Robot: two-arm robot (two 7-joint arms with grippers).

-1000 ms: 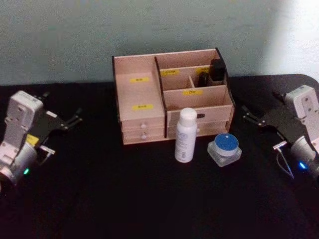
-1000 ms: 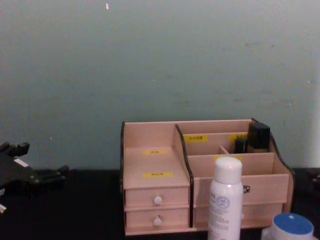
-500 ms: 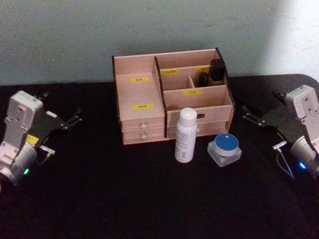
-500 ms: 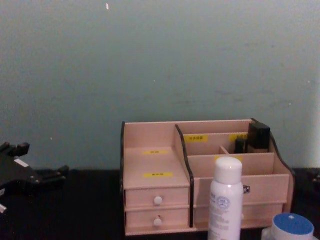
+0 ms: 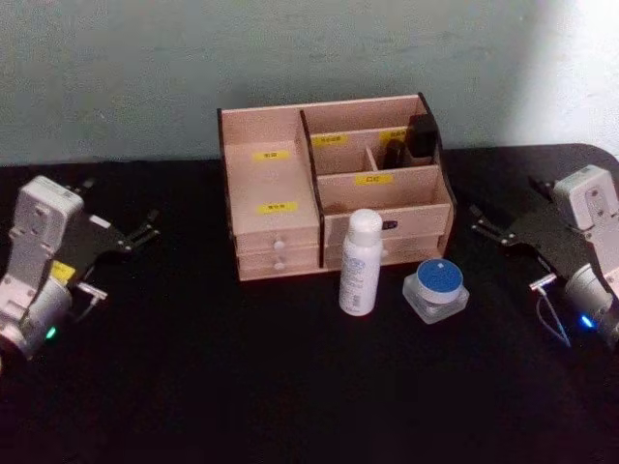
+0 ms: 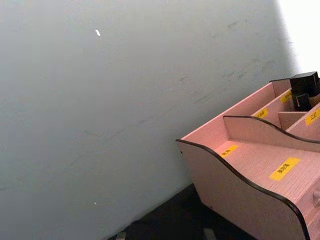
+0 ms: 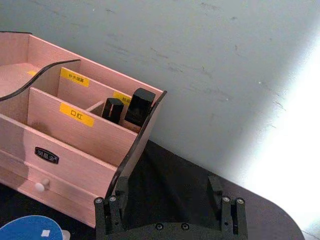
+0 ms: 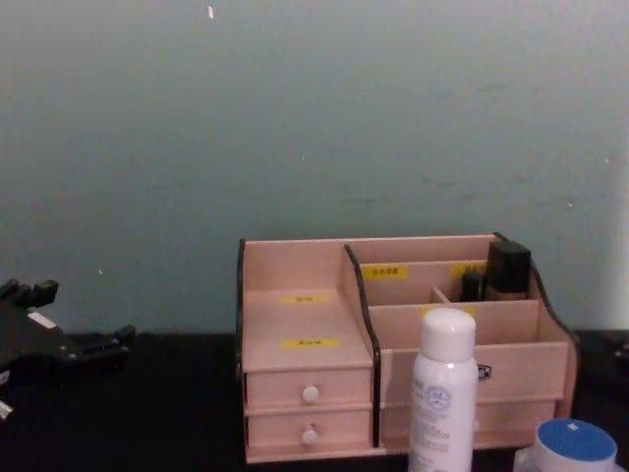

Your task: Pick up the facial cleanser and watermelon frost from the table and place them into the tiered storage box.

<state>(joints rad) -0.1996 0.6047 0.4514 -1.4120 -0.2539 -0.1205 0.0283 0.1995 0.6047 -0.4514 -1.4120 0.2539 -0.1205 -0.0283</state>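
The facial cleanser (image 5: 360, 263), a tall white bottle, stands upright on the black table just in front of the tiered storage box (image 5: 276, 184). To its right sits the watermelon frost (image 5: 436, 288), a squat clear jar with a blue lid. Both also show in the chest view, the facial cleanser (image 8: 443, 393) before the tiered storage box (image 8: 305, 320) and the watermelon frost (image 8: 572, 444) low at the right. My left gripper (image 5: 145, 227) hovers open far left of the box. My right gripper (image 5: 481, 220) hovers open to the right of the jar, holding nothing. The right gripper (image 7: 172, 202) faces the box's right end.
Two small black-capped items (image 5: 411, 140) stand in the box's rear right compartment. A pale wall rises directly behind the box. The black table (image 5: 242, 387) spreads wide in front of the bottle and jar.
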